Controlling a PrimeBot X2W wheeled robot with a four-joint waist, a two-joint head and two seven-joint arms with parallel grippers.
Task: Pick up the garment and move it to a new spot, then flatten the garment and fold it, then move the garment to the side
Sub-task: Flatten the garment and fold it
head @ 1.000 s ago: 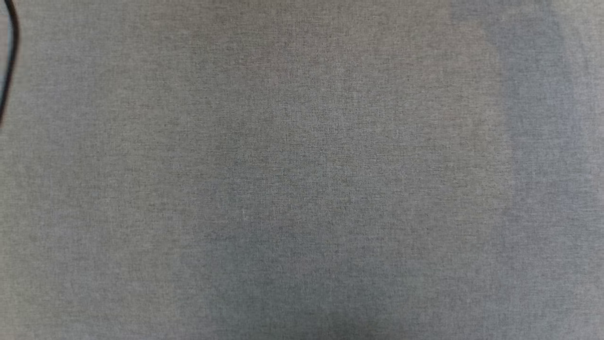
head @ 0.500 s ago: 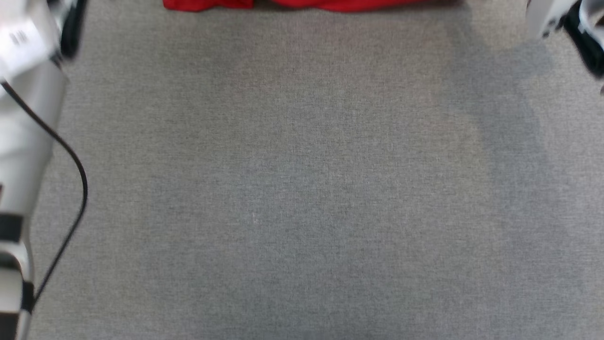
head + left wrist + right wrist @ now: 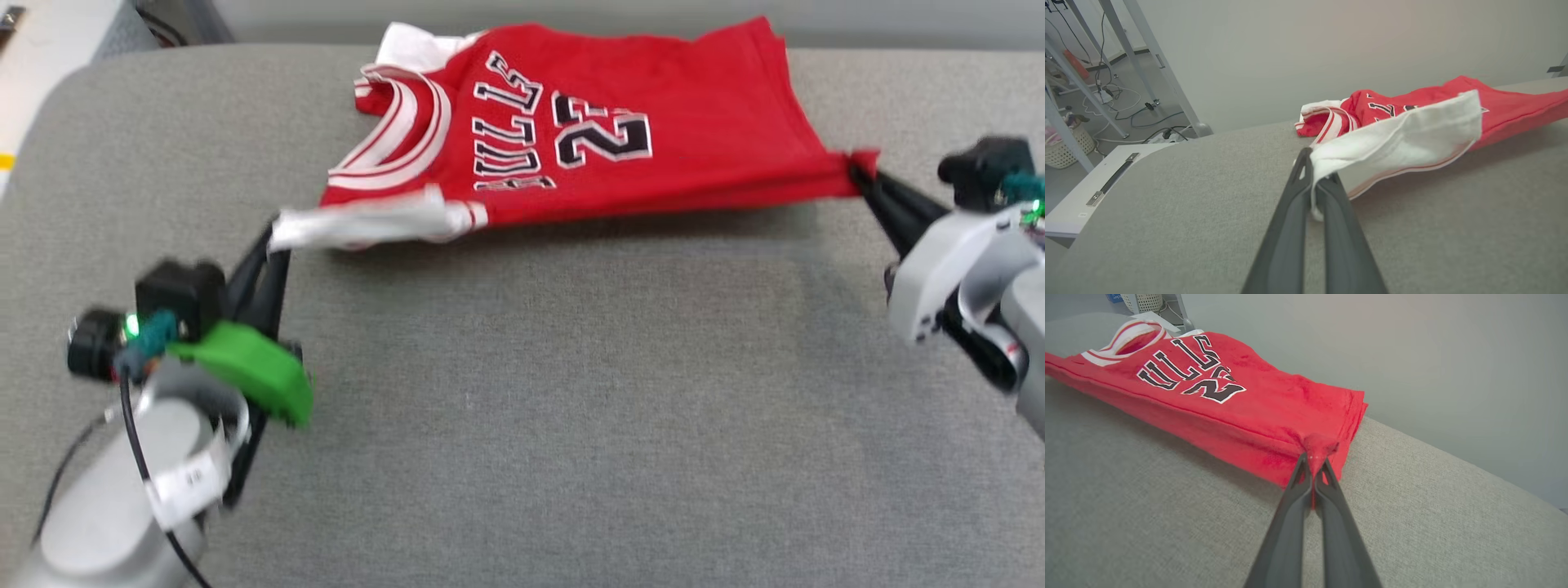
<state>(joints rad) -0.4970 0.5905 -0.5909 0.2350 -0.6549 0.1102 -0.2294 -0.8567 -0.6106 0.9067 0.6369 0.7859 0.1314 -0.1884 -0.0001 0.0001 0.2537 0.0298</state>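
Along the far edge of a grey fabric-covered table (image 3: 531,408), a red jersey garment (image 3: 653,98) with white sleeves, red-white striped trim and black, white-outlined lettering lies face up, collar toward the robot's left. Its near edge is pulled taut and lifted off the cloth between two arms. The left gripper (image 3: 273,237), dark long-fingered, has its jaws clenched on the white sleeve (image 3: 1404,134); the right gripper (image 3: 857,171) pinches the red hem corner (image 3: 1318,443) just as tightly. Behind the table stands a plain grey wall (image 3: 1412,343); a white woven basket (image 3: 1065,147) sits on the floor beyond the table's left end.
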